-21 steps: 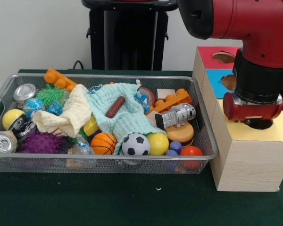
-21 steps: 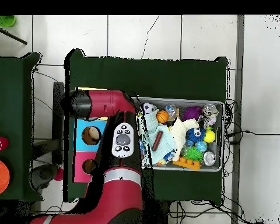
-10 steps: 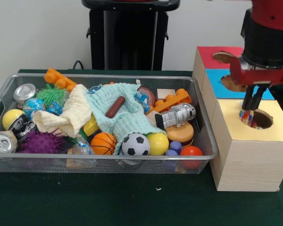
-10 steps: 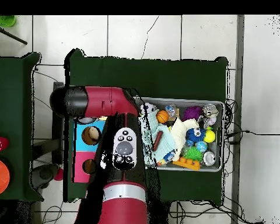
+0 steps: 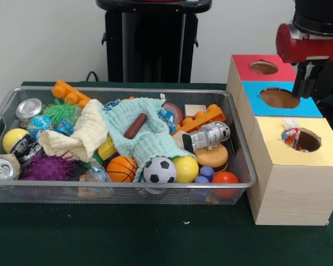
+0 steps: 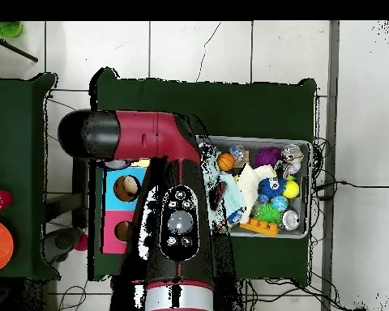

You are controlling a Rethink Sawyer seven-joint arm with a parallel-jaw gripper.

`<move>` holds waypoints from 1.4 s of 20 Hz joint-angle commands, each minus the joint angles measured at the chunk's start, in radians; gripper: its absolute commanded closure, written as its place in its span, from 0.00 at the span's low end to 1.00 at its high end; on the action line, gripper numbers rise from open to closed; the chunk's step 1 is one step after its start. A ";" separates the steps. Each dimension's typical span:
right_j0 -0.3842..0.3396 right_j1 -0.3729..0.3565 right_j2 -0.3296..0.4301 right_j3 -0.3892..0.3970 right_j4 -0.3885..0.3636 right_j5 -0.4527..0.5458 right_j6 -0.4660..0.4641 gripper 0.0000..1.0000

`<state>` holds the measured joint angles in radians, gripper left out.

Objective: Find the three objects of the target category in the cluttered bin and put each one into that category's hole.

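Note:
A small, colourful wrapped thing [image 5: 291, 134] lies on the left rim of the round hole [image 5: 308, 140] in the yellow top of the wooden box [image 5: 291, 188]. My gripper [image 5: 307, 83] hangs well above it, over the blue section's hole [image 5: 278, 98], closed and holding nothing. A red section with its own hole [image 5: 264, 67] lies farthest back. The wire bin [image 5: 122, 90] to the left holds a soccer ball [image 5: 159, 170], a basketball [image 5: 121, 168], a yellow ball [image 5: 186, 168] and a toy sausage [image 5: 135, 126]. In the overhead view my arm [image 6: 177, 235] hides the gripper and most of the box.
The bin also holds a teal cloth [image 5: 150, 138], a cream cloth [image 5: 80, 136], two cans [image 5: 29, 109], a purple spiky ball [image 5: 47, 168], a silver toy robot [image 5: 208, 136] and orange bricks [image 5: 202, 118]. The overhead view shows the bin [image 6: 305, 146] right of my arm.
My gripper rose from the yellow hole, let go of the wrapped thing, which now rests on the hole's rim, and moved up and back over the blue section.

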<state>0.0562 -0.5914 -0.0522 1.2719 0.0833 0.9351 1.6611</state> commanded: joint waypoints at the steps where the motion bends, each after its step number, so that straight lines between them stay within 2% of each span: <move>1: -0.058 -0.012 0.080 0.132 -0.013 -0.080 0.029 1.00; 5: -0.047 0.012 0.051 0.135 -0.092 -0.229 0.040 1.00; 8: -0.038 0.032 0.033 0.139 -0.125 -0.389 0.105 1.00; 12: -0.016 0.055 -0.003 0.128 -0.161 -0.478 0.141 1.00; 17: -0.009 0.085 -0.020 0.128 -0.158 -0.497 0.146 1.00; 22: -0.011 0.104 -0.015 0.131 -0.137 -0.476 0.140 1.00; 25: -0.023 0.111 0.010 0.116 -0.130 -0.328 0.074 1.00; 28: -0.030 0.104 0.021 0.116 -0.117 -0.238 0.060 1.00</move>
<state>0.0493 -0.5296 -0.0801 1.2837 -0.0300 0.4793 1.6611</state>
